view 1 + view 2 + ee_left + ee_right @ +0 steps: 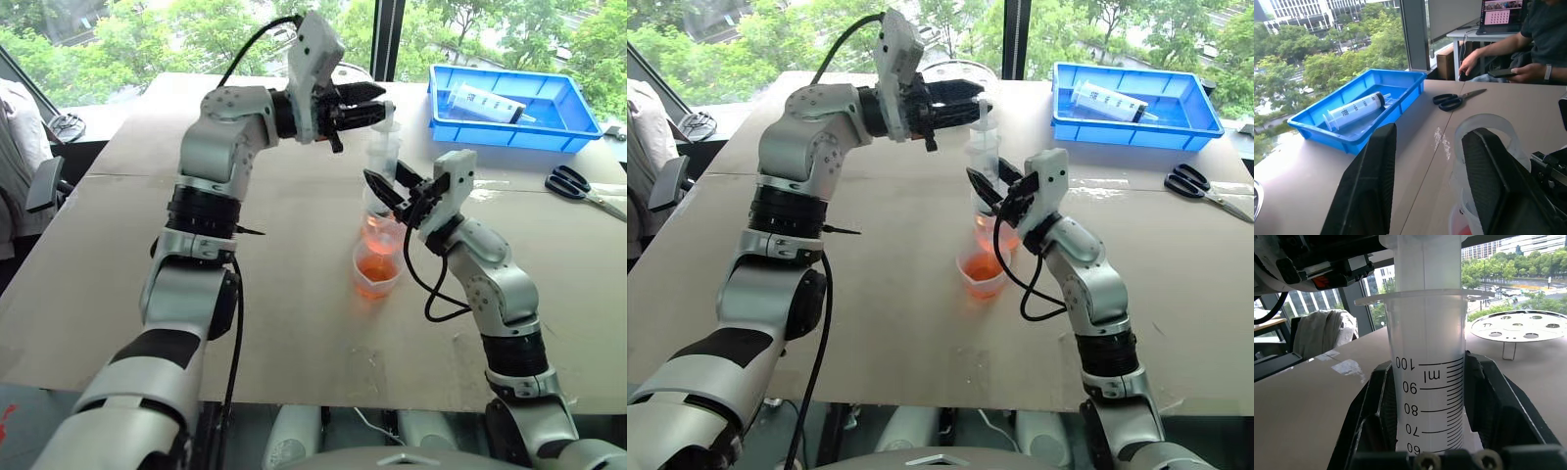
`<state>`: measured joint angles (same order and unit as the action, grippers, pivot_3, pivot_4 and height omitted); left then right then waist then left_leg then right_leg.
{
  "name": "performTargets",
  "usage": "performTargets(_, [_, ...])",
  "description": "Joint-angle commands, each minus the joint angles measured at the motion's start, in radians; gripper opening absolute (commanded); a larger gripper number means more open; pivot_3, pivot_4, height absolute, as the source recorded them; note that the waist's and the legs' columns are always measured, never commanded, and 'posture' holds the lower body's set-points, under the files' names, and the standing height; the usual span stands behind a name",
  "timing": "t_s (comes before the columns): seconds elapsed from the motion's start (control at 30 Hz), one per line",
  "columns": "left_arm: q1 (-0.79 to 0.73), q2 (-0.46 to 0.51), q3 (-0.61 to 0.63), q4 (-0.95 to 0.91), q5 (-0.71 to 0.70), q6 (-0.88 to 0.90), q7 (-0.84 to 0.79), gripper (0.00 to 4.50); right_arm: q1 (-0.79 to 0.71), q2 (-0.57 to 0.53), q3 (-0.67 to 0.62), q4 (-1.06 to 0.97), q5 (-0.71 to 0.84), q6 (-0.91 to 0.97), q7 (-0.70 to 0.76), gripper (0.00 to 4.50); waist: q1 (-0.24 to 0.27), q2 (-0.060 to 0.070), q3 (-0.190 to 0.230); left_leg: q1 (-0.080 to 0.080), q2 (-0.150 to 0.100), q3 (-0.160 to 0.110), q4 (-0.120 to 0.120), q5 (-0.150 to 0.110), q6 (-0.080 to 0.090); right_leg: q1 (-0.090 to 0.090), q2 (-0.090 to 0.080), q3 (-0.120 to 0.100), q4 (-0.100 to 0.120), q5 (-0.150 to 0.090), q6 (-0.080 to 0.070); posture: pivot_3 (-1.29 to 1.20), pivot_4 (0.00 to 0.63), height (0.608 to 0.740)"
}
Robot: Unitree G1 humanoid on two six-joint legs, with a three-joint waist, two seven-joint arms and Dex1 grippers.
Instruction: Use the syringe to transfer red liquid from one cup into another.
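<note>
The syringe (383,149) stands upright, a clear barrel with a printed scale (1427,382) and a white plunger (1420,259). My right gripper (390,186) is shut on the barrel below its flange. The syringe's lower end points into the farther of two clear cups (382,231). The nearer cup (376,271) touches the farther one, and both hold red liquid (981,268). My left gripper (370,106) is level at the plunger's top and open. The plunger's round end (1484,125) lies against one finger (1493,186), with nothing between the fingers.
A blue tray (446,125) at the back right holds a bulkier syringe (490,104). Scissors (578,184) lie right of it on the table. A round white rack with holes (1518,328) stands at the far edge. A person sits at a desk (1528,54) beyond the table.
</note>
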<state>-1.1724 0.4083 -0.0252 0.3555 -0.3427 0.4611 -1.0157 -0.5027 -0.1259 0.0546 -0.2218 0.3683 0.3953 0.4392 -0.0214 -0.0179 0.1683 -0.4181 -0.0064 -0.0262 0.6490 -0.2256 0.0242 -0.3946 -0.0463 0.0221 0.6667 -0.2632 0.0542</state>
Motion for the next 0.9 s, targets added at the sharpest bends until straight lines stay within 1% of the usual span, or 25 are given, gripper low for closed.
performTargets(0.03, [0.008, 0.020, 0.043, -0.113, -0.065, 0.063, -0.001, 3.55, -0.038, 0.012, -0.029, -0.066, 0.056, 0.012, -0.006, 1.46, 0.001, 0.000, 0.000, 0.000, 0.000, 0.000, 0.000, 0.000, 0.000, 0.000, 0.000, 0.000, 0.000, 0.000, 0.000, 0.00, 0.150, 0.740])
performTargets(0.23, [0.064, 0.060, 0.120, -0.239, -0.172, 0.208, 0.039, 3.59, -0.082, 0.002, -0.101, -0.122, 0.136, 0.067, -0.039, 1.46, 0.000, 0.000, 0.000, 0.000, 0.000, 0.000, 0.000, 0.000, -0.001, 0.000, 0.000, 0.000, 0.001, 0.000, 0.000, 0.00, 0.150, 0.740])
performTargets(0.4, [0.115, 0.064, 0.189, -0.342, -0.269, 0.318, 0.121, 3.59, -0.119, -0.023, -0.169, -0.146, 0.220, 0.097, -0.050, 1.46, 0.002, 0.000, 0.000, 0.000, 0.000, 0.000, 0.000, 0.000, -0.001, 0.000, 0.000, 0.000, 0.001, 0.000, 0.000, 0.00, 0.150, 0.740])
performTargets(0.53, [0.130, 0.063, 0.207, -0.367, -0.298, 0.340, 0.164, 3.59, -0.136, -0.036, -0.210, -0.197, 0.311, 0.134, -0.067, 1.46, 0.007, 0.000, 0.000, 0.000, 0.000, 0.000, 0.000, 0.000, -0.001, 0.000, 0.000, 0.000, 0.001, 0.000, 0.000, 0.00, 0.150, 0.740])
performTargets(0.63, [0.125, 0.066, 0.208, -0.360, -0.309, 0.339, 0.179, 3.59, -0.128, -0.067, -0.230, -0.259, 0.402, 0.177, -0.063, 1.46, 0.006, 0.000, 0.000, 0.000, 0.000, 0.000, 0.000, 0.000, -0.001, 0.000, -0.001, 0.000, 0.001, 0.000, 0.000, 0.00, 0.150, 0.740])
performTargets(0.83, [0.144, 0.082, 0.190, -0.338, -0.288, 0.302, 0.177, 3.59, -0.056, -0.151, -0.254, -0.377, 0.602, 0.275, -0.056, 1.46, 0.006, 0.000, 0.000, 0.000, 0.000, 0.000, 0.000, 0.000, 0.000, 0.000, 0.000, 0.000, 0.001, 0.000, 0.000, 0.00, 0.150, 0.740])
performTargets(0.9, [0.157, 0.085, 0.178, -0.348, -0.286, 0.293, 0.171, 3.59, -0.014, -0.177, -0.236, -0.406, 0.632, 0.287, -0.044, 1.46, 0.006, 0.000, 0.000, 0.000, 0.000, 0.000, 0.000, 0.000, 0.000, 0.000, -0.001, 0.000, 0.001, 0.000, 0.000, 0.00, 0.150, 0.740])
